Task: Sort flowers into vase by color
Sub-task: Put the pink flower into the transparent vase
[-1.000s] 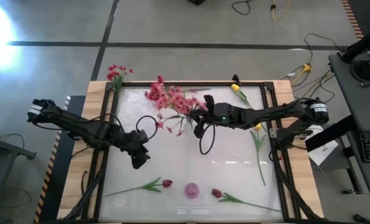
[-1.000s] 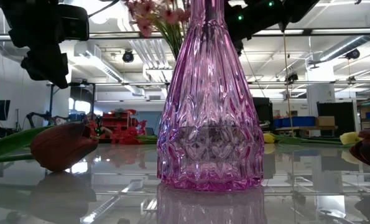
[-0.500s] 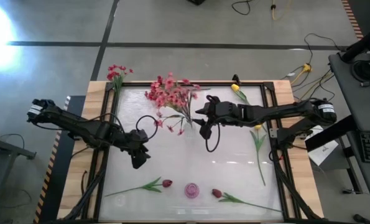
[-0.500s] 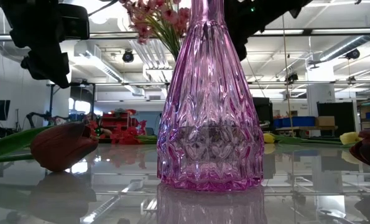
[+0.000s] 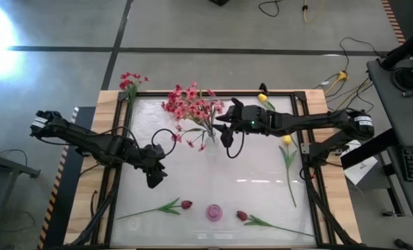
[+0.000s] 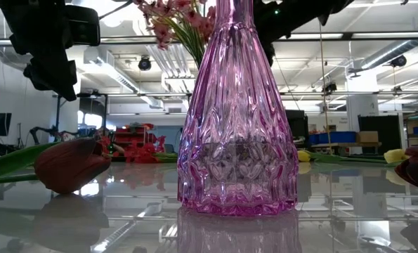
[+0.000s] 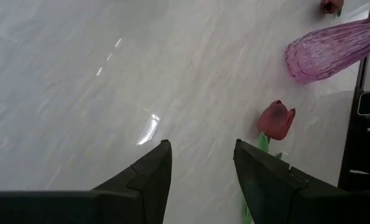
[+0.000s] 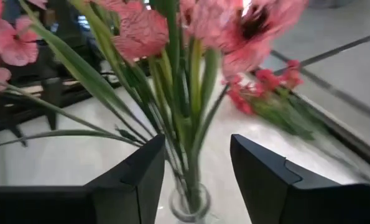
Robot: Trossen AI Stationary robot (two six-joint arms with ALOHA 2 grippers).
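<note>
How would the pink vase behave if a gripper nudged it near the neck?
The pink vase looks like ribbed glass, so it is probably rigid, fairly heavy and breakable. Its base is much wider than its neck, so it likely resists tipping; on the glossy table it may slide instead.

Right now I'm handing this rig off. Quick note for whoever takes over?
Left gripper: open, empty, above the left part of the table.
Right gripper: open, just right of the pink blossom spray.
Done: the pink spray's stems stand in a small clear glass holder.
Left: two dark red buds lie beside the pink ribbed glass vase. Two yellow tulips lie on the right. The red blossom spray lies at the far-left corner.
</note>
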